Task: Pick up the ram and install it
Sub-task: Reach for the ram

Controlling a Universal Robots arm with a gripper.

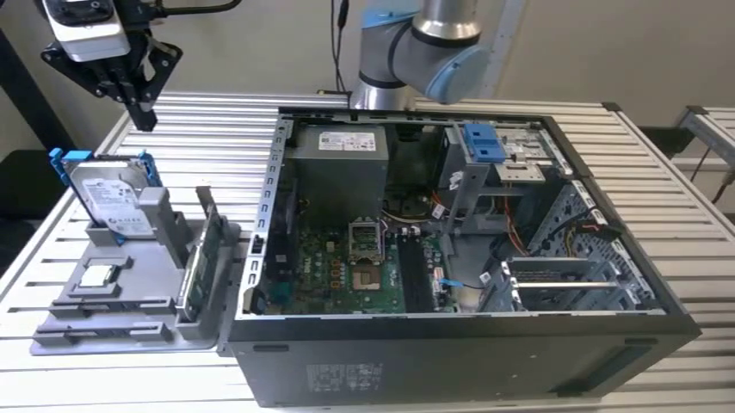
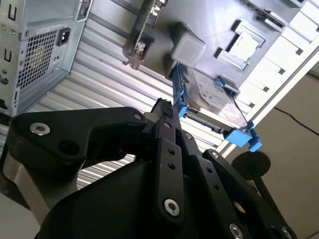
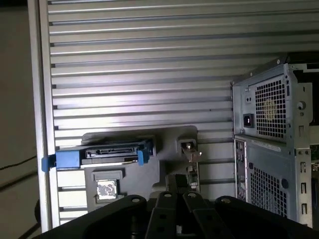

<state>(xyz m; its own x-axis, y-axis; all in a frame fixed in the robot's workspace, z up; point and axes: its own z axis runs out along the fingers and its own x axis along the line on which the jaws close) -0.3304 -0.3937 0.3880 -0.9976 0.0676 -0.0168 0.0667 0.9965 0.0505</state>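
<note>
My gripper (image 1: 144, 116) hangs high over the far corner of the table at the exterior view's left, above the grey parts holder (image 1: 81, 331). Its black fingers (image 2: 163, 105) lie together, shut, with nothing between them. The ram is hidden from me. In the first wrist view the gripper's dark fingertips show between the chip and the card. The open computer case (image 1: 460, 258) lies beside the holder, its motherboard showing dark memory slots (image 1: 416, 275).
The holder carries a silver hard drive in a blue frame (image 1: 109, 194), a square chip (image 1: 98, 275) and a green circuit board on edge (image 1: 193, 284). The arm's base (image 1: 419, 52) stands behind the case. The slatted metal table (image 1: 689, 232) ends near the holder.
</note>
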